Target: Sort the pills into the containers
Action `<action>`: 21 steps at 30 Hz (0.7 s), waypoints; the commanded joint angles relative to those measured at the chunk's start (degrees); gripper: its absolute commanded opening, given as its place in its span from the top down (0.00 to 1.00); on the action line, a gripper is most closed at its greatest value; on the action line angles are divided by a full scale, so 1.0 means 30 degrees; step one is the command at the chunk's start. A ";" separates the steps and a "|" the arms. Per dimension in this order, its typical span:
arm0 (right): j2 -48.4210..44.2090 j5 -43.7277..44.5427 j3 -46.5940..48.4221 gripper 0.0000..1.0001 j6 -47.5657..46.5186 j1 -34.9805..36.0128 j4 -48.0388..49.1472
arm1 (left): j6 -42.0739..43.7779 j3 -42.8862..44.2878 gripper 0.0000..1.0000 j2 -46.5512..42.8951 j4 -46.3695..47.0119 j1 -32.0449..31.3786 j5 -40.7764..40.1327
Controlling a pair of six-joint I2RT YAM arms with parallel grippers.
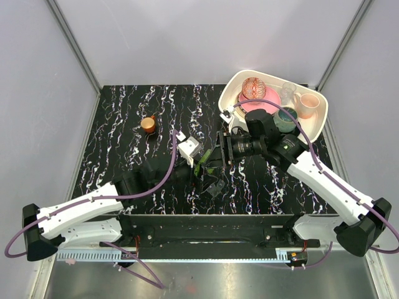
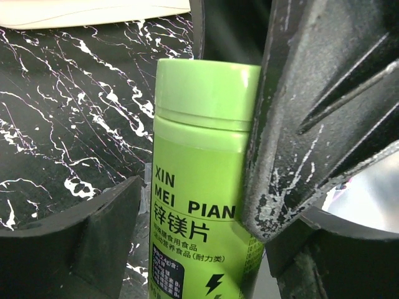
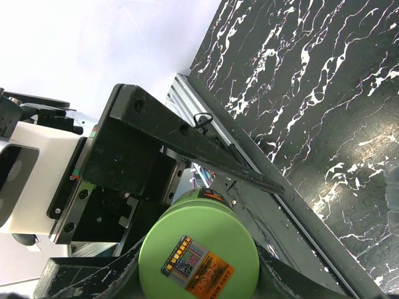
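A lime-green pill bottle with black lettering is held by my right gripper above the table's middle. My left gripper is closing around its body; in the left wrist view the bottle fills the space between my fingers. My right gripper is shut on the bottle's cap, which shows end-on with a sticker in the right wrist view. Its finger lies against the cap. A small dark pill box lies just in front of the bottle. No loose pills show.
A small orange cup stands at the back left of the black marbled table. A white tub at the back right holds cups and bowls. Grey walls close in the sides and back.
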 commanded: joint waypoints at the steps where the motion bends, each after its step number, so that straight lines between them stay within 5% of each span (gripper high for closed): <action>1: -0.0862 -0.0836 0.0325 1.00 0.0608 0.0090 0.1545 | 0.0146 0.0420 0.26 -0.0010 0.1440 -0.0120 -0.0052; 9: -0.0832 -0.1040 0.0062 1.00 0.1427 0.0090 0.2393 | -0.0323 -0.0137 0.50 -0.0361 0.1938 -0.0237 0.0240; 12: -0.0891 -0.1099 -0.0172 1.00 0.1868 0.0061 0.2863 | -0.0440 -0.0371 0.74 -0.0391 0.2202 -0.0238 0.0563; 13: -0.0920 -0.1070 -0.0260 1.00 0.1955 0.0061 0.2951 | -0.0528 -0.0459 0.93 -0.0420 0.2232 -0.0238 0.0564; 14: -0.0949 -0.1041 -0.0231 0.98 0.2043 0.0090 0.3039 | -0.0616 -0.0518 0.99 -0.0449 0.2290 -0.0267 0.0535; 19: -0.1475 -0.0196 -0.0319 0.45 0.1927 0.0061 0.3361 | -0.1143 -0.1397 1.00 -0.1004 0.2993 -0.0355 0.0564; 21: -0.2001 0.0625 -0.0348 0.38 0.1693 0.0090 0.3449 | -0.1436 -0.1777 1.00 -0.1269 0.3197 -0.0355 0.0388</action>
